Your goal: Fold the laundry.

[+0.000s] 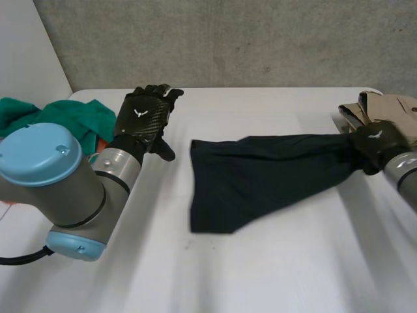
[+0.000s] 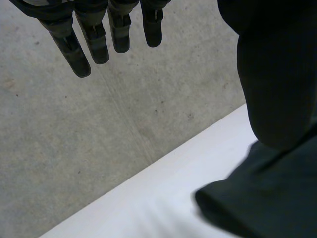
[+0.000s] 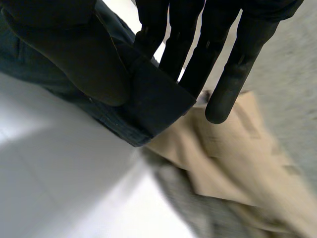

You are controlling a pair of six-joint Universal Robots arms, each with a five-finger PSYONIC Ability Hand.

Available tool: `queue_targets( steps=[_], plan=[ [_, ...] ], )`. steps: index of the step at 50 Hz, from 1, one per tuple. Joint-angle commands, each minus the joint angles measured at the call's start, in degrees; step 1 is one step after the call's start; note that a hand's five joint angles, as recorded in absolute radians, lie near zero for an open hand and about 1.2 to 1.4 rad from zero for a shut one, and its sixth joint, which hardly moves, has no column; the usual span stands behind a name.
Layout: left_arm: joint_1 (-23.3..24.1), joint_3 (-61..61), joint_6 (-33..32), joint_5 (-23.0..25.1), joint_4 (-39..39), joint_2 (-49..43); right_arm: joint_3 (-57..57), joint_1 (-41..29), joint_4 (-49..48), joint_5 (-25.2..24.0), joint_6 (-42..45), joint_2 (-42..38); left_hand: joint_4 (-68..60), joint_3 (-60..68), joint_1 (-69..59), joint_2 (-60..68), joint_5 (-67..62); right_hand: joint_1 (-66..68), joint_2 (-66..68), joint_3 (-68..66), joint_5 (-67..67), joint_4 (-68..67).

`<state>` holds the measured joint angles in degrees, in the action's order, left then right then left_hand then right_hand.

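Since the dark cloth (image 1: 260, 176) sags into soft creases and narrows to a bunch where it is held, I judge it light, limp and thin, with no stiffness of its own. It should slide easily over the smooth white tabletop (image 1: 273, 274), but it will crumple rather than lie flat unless it is pulled from two points. It lies across the middle of the tabletop, its broad loose end toward the centre and its gathered end at the right edge. There the right hand (image 1: 374, 147) pinches a hemmed edge between thumb (image 3: 74, 59) and straight fingers (image 3: 240, 59), as the right wrist view shows. The left hand (image 1: 144, 117) hangs over the far left part of the tabletop with fingers straight and relaxed, holding nothing and apart from the cloth's loose end. The best holds look to be the two corners of that free end, so the cloth can be drawn taut and flat. A beige garment (image 1: 384, 107) lies just beside the right hand at the far right corner and could be dragged along. A heap of green cloth (image 1: 65, 114) sits at the far left beside the left arm (image 1: 71, 189), near enough to snag. Between the left hand and the dark cloth nothing stands in the way.
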<state>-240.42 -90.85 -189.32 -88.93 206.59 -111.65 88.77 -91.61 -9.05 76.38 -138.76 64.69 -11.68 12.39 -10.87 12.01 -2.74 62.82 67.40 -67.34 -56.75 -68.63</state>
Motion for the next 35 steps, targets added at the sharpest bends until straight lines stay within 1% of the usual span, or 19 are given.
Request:
queue_targets(
  steps=[1,2,3,6,7,10,11,14,15,17,18,21,25,26,29,30,32,33,35],
  plan=[
    [0.0,-2.5,0.1,0.0,0.0,3.1,-1.6,-5.7,-0.1,-0.3,10.2,2.3,1.5,-2.2,0.7,-1.8,2.5,17.2,12.6,-12.7,-13.2,-11.4],
    [-0.1,-2.7,0.1,-0.1,0.0,3.2,-2.2,-8.3,-0.4,-0.3,10.3,2.1,1.5,-2.2,0.7,-1.8,2.5,17.2,12.6,-12.7,-13.2,-11.4],
    [-0.1,-2.7,0.1,-0.1,0.0,3.2,-3.1,-12.8,-1.8,-0.4,10.3,2.0,1.5,-2.2,0.7,-1.8,2.5,17.2,12.6,-12.7,-13.2,-11.4],
    [-0.1,-2.9,0.1,-0.3,-0.1,3.5,-3.2,-19.0,-4.6,-1.0,10.3,1.4,1.5,-2.2,0.7,-1.8,2.5,17.2,12.6,-12.7,-13.2,-11.4],
    [-0.1,-3.0,0.1,-0.4,-0.1,3.5,-2.4,-22.4,-7.2,-2.5,10.8,0.4,1.5,-2.2,0.7,-1.8,2.5,17.2,12.6,-12.7,-13.2,-11.4],
    [-0.1,-3.0,0.1,-1.0,-0.1,3.5,-0.1,-27.0,-10.9,-6.2,11.5,-1.7,1.5,-2.2,0.7,-1.8,2.5,17.2,12.6,-12.7,-13.2,-11.4],
    [0.0,-3.0,0.1,-1.1,-0.1,3.5,1.4,-29.6,-12.6,-9.4,12.7,-3.2,1.5,-2.2,0.7,-1.8,2.5,17.2,12.6,-12.7,-13.2,-11.4],
    [0.0,-2.5,0.1,-1.3,-0.2,3.5,4.0,-32.4,-14.3,-13.9,17.4,-5.8,1.5,-2.2,0.7,-1.8,2.5,17.2,12.6,-12.7,-13.2,-11.4],
    [0.0,-2.2,0.1,-1.4,-0.3,3.5,4.1,-32.6,-14.2,-14.6,18.5,-6.3,1.5,-2.2,0.7,-1.8,2.5,12.1,7.5,-7.6,-8.1,-6.3],
    [0.1,-1.4,0.0,-1.4,-0.4,3.5,4.4,-32.7,-14.1,-14.8,20.4,-6.9,1.5,-2.2,0.7,-1.8,2.5,-13.9,-18.5,18.4,17.9,19.7],
    [0.2,-1.0,-0.1,-1.4,-0.5,3.5,4.9,-32.5,-13.6,-14.6,21.0,-6.7,1.5,-2.2,0.7,-1.8,2.5,-32.5,-37.1,37.1,36.5,38.3],
    [0.8,1.6,-0.1,-1.7,-0.9,3.0,5.2,-32.7,-13.0,-14.6,19.1,-5.9,1.5,-2.2,0.7,-1.8,2.5,-41.8,-46.4,46.3,45.7,47.6],
    [1.6,5.5,-0.1,-4.0,-3.0,1.8,6.4,-30.2,-12.0,-15.0,7.7,1.4,1.5,-2.2,0.7,-1.8,2.5,-52.7,-57.3,57.2,56.6,58.5],
    [2.0,6.5,-0.1,-4.6,-3.5,1.3,7.1,-28.3,-11.9,-15.1,-0.2,4.6,1.5,-2.2,0.7,-1.8,2.5,-52.8,-57.4,57.3,56.8,58.6],
    [4.4,10.9,-0.2,-6.0,-5.1,-1.3,7.5,-25.6,-11.5,-14.9,-13.0,8.4,1.5,-2.2,0.7,-1.8,2.5,-52.8,-57.4,57.3,56.8,58.6],
    [5.2,12.1,-0.2,-6.2,-5.6,-2.0,7.2,-23.6,-11.4,-14.9,-20.9,10.0,1.5,-2.2,0.7,-1.8,2.5,-52.8,-57.4,57.3,56.8,58.6],
    [6.8,15.0,-0.2,-6.3,-7.1,-4.0,6.9,-21.0,-10.8,-14.8,-27.8,11.2,1.5,-2.2,0.7,-1.8,2.5,-52.8,-57.4,57.3,56.8,58.6],
    [7.2,16.0,-0.2,-6.3,-7.5,-4.8,6.8,-18.1,-9.9,-14.8,-32.8,11.9,1.5,-2.2,0.7,-1.8,2.5,-52.8,-57.4,57.3,56.8,58.6],
    [8.6,18.8,-0.2,-6.3,-9.0,-7.3,6.2,-15.3,-7.8,-14.8,-35.4,12.5,1.5,-2.2,0.7,-1.8,2.5,-52.8,-57.4,57.3,56.8,58.6]
  ],
)
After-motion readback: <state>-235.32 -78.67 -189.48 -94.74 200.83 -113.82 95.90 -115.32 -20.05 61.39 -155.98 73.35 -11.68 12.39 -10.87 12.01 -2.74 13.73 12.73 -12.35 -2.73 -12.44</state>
